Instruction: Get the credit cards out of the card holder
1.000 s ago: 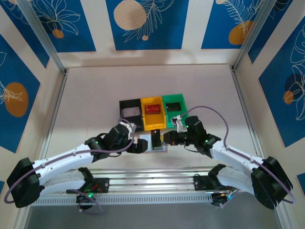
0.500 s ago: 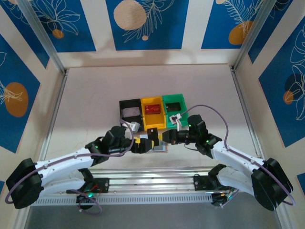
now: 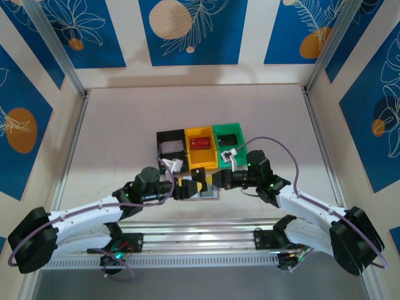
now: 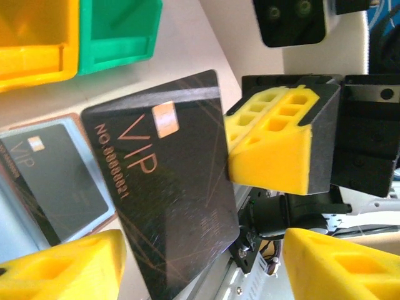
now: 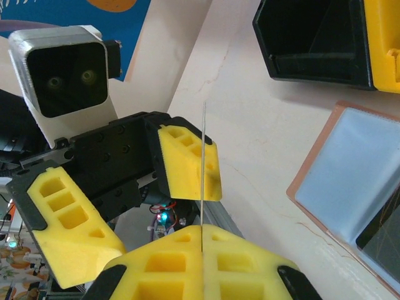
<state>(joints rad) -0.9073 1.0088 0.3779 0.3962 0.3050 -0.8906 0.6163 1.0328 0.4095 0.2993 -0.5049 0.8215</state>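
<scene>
A black credit card (image 4: 169,181) marked VIP hangs above the table, and my right gripper (image 5: 202,234) is shut on its edge. The card shows edge-on (image 5: 203,169) in the right wrist view. My left gripper (image 4: 200,269) stands open around the card's free end, one finger (image 5: 187,164) close beside the card and the other finger (image 5: 69,231) well apart. Both grippers meet over the near table (image 3: 199,184). The card holder (image 4: 94,219) lies open below, tan with pale pockets (image 5: 353,187), and a second black card (image 4: 59,178) sits in it.
Three small bins stand in a row just behind the holder: black (image 3: 170,145), yellow (image 3: 200,150) with something red inside, and green (image 3: 227,139). The metal rail (image 3: 200,240) of the arm bases runs along the near edge.
My left gripper has moved right up to the card that the right gripper holds, and its jaws have narrowed around it. The right gripper has risen a little.
</scene>
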